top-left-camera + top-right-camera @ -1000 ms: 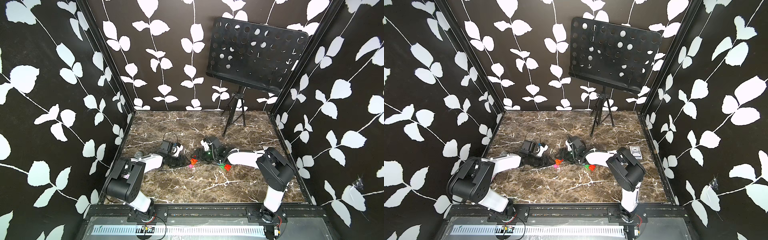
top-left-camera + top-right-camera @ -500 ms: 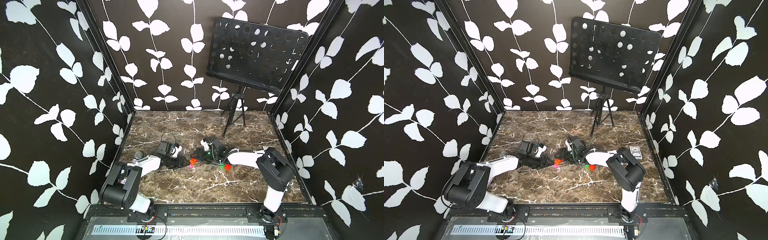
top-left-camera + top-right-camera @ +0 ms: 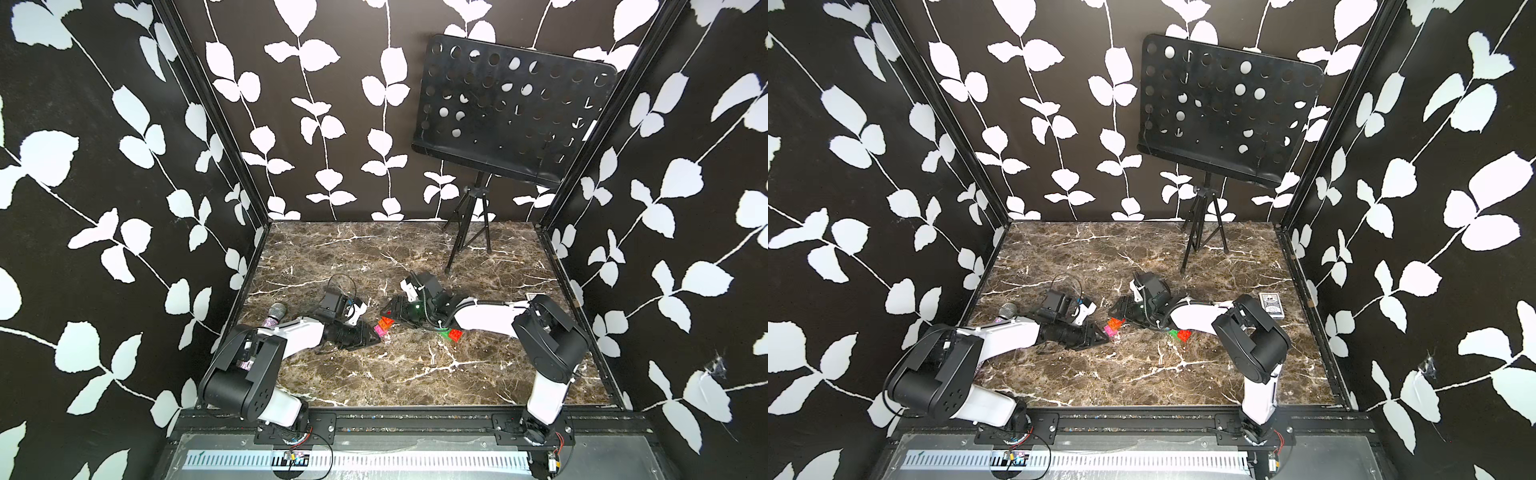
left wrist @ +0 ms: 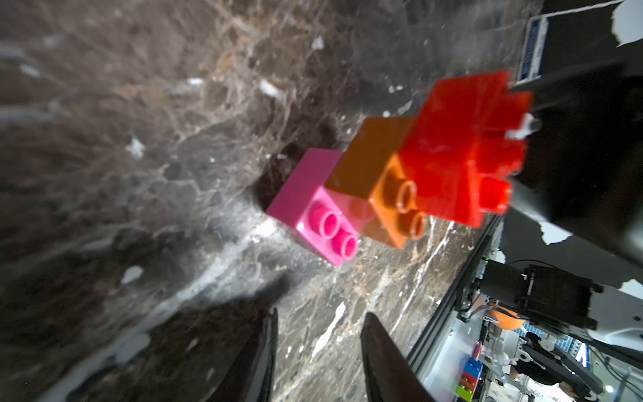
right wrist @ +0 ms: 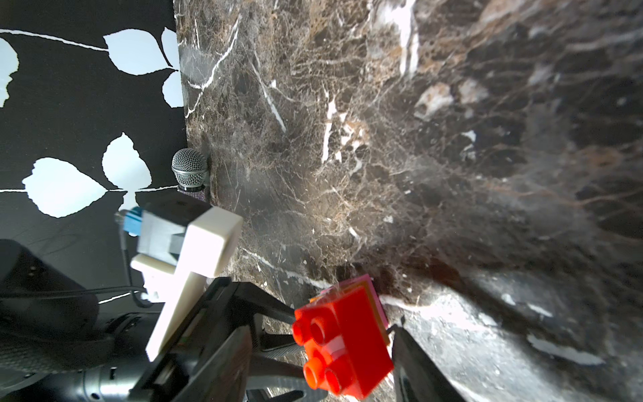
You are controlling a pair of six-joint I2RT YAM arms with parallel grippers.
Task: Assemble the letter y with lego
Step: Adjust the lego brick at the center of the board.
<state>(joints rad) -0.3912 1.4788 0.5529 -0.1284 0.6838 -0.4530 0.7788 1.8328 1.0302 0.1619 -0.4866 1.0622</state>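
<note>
At the middle of the marble table [image 3: 415,374]: a stepped brick stack [image 4: 382,184] is held by the right gripper [image 3: 390,315]; the left gripper [image 3: 372,338] is empty.

At the left edge we record a microphone [image 3: 276,311] lying by the wall. Next comes the left gripper, low over the marble. Its jaws are part open and closing, with nothing between the fingertips [image 4: 374,330], and its tip is just beside the pink brick [image 4: 313,195]. The stack steps from pink through the orange brick [image 4: 365,163] to the red brick [image 4: 462,139]. The right gripper's jaws, a brick's width apart, clamp the red brick. We cannot tell whether the pink end touches the table. Just right of the stack, green and red bricks [image 3: 452,333] lie together beside the right forearm. A card deck [image 3: 1271,307] sits near the right edge.
</note>
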